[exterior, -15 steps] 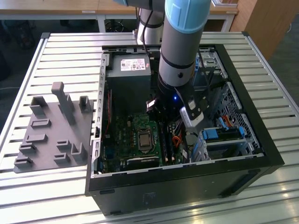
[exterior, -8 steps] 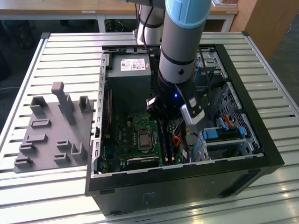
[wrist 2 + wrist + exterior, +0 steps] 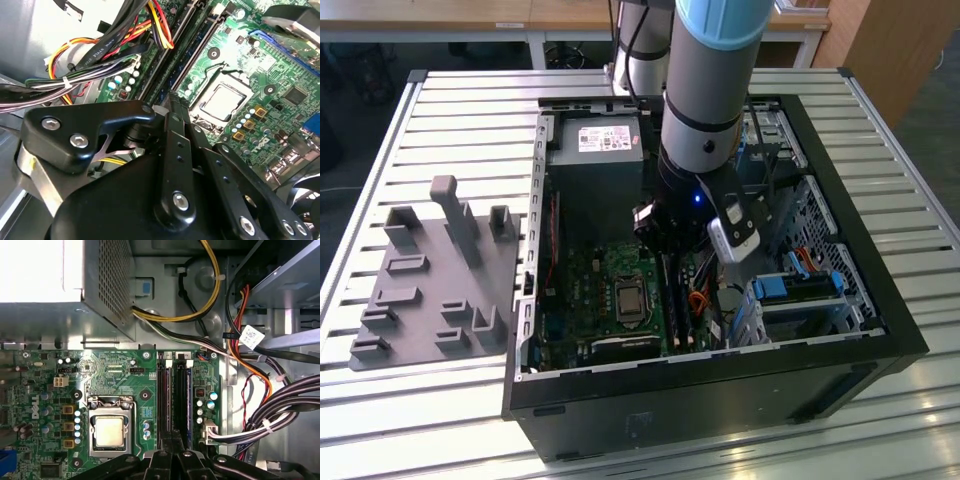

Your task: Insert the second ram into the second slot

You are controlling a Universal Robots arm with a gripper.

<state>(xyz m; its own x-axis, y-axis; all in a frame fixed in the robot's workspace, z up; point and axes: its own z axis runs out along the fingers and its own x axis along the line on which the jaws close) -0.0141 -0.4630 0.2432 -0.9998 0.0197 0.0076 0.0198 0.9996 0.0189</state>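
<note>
Second ram [image 3: 178, 400] stands in memory slot on green motherboard [image 3: 125, 380], one stick among parallel slots beside one processor socket [image 3: 110, 430]. One gripper [image 3: 172, 440] directly above it inside open computer case [image 3: 880, 300], fingers drawn together, tips at stick's top edge.

Slatted metal table [image 3: 440, 120], wooden desks [image 3: 470, 12] behind

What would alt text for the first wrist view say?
Black gripper linkage poised over the RAM slots on a green motherboard, beside the CPU socket. A metal power supply and bundled cables sit nearby.
</note>
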